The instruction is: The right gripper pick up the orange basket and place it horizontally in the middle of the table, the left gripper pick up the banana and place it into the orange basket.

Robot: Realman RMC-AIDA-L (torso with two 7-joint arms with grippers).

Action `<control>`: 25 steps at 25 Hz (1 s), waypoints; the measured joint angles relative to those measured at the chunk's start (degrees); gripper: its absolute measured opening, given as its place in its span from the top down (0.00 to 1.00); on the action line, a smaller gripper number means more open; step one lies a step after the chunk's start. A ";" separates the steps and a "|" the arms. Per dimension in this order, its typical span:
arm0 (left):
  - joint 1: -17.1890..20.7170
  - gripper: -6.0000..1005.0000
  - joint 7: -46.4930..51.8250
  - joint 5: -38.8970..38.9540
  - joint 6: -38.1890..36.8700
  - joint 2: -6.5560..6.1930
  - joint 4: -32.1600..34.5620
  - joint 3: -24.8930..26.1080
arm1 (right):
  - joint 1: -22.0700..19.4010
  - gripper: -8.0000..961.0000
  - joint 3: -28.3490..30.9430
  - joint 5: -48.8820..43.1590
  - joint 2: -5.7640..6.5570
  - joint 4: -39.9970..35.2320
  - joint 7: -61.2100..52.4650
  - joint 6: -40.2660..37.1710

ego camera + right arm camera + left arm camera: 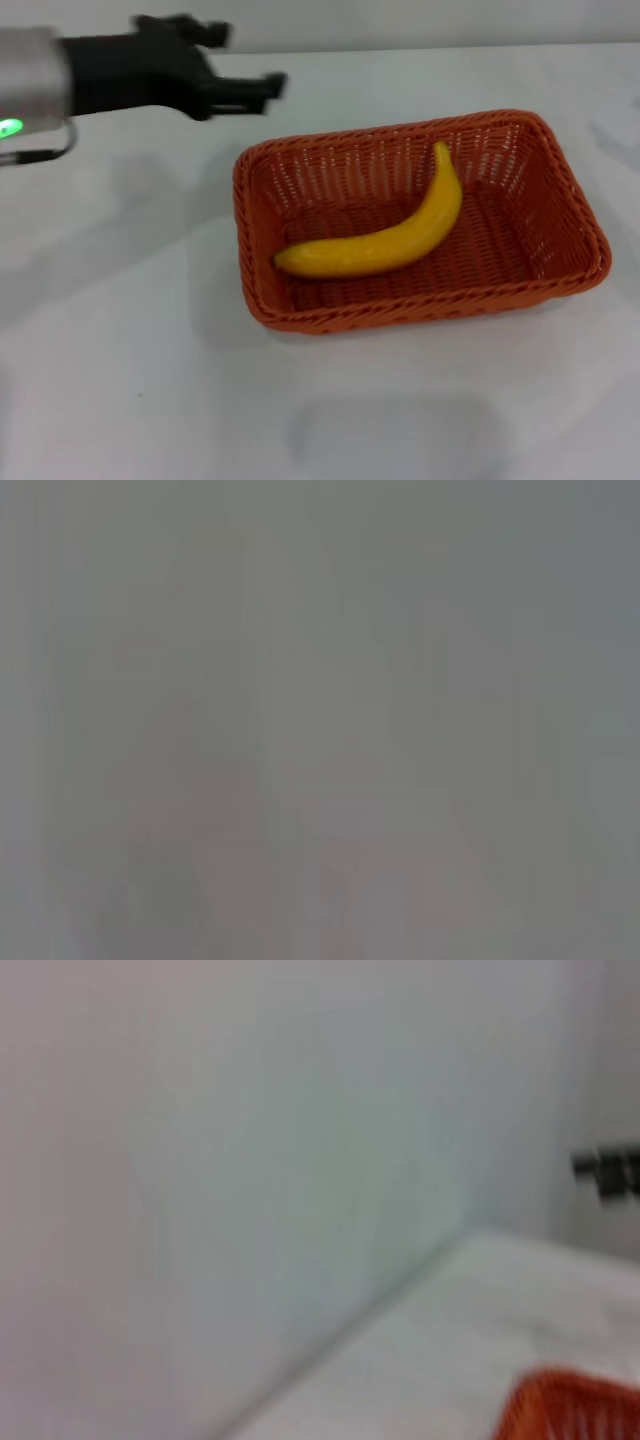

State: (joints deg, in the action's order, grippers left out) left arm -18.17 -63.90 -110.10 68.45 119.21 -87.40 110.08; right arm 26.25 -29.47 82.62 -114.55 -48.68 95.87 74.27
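Yellow banana (385, 240) lies in my basket (420, 305), soft, light, best pinched mid-body; left tool (262, 90), empty, its fingers open, hangs apart.

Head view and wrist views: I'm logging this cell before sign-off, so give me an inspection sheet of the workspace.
Surface: plain white table, smooth.
Job's things: curved yellow banana lies inside the burnt-orange woven rectangular basket, set lengthwise mid-table.
Clutter: nothing seen.
Grippers: left gripper, black fingers, green light on its wrist, raised off the basket's far left corner, empty; right gripper not in view.
Cables: short black cable at the left gripper's wrist.
Surroundings: pale wall behind the table.
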 joint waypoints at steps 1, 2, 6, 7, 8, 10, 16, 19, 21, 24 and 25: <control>2.25 0.12 -2.86 3.50 -0.37 0.01 0.11 1.16 | -0.02 0.09 0.28 1.04 0.03 1.18 1.38 0.16; 4.45 0.12 -5.72 7.14 -0.57 0.03 0.56 2.41 | -0.10 0.09 0.67 2.63 0.04 2.80 3.29 0.39; 11.47 0.12 -18.19 19.96 -0.52 0.17 4.65 5.64 | -1.11 0.09 1.33 9.26 0.04 8.72 9.88 1.33; 12.60 0.12 -21.02 22.61 -0.33 0.19 6.00 6.17 | -1.67 0.09 1.32 10.85 0.09 9.99 11.33 1.51; 13.75 0.12 -24.36 25.88 0.02 0.21 8.05 6.76 | -2.19 0.09 1.32 11.83 0.10 10.77 12.58 1.55; 15.38 0.12 -30.29 31.51 1.08 0.22 12.07 7.85 | -3.56 0.09 1.36 13.43 -0.21 11.88 15.11 1.56; 17.42 0.12 -47.72 46.49 10.43 0.24 28.61 14.40 | -6.55 0.09 1.74 19.84 -0.40 17.30 21.84 0.60; 17.72 0.12 -55.12 50.91 15.93 0.24 37.90 19.87 | -6.60 0.09 2.18 20.49 -0.42 18.65 24.24 -1.16; 17.57 0.12 -58.79 53.07 18.33 0.22 43.19 22.46 | -6.67 0.09 2.54 20.90 -0.43 19.23 25.51 -2.92; 17.53 0.12 -64.08 56.52 19.77 0.18 49.72 25.07 | -6.32 0.09 2.80 21.85 -0.48 20.37 27.39 -5.71; 17.56 0.12 -65.43 57.45 20.10 0.18 51.34 25.72 | -6.15 0.09 2.81 22.65 -0.50 20.95 28.54 -6.65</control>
State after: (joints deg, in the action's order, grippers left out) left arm -0.61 -129.33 -52.65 88.55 119.38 -36.06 135.80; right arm 20.10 -26.66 105.26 -115.06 -27.73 124.41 67.62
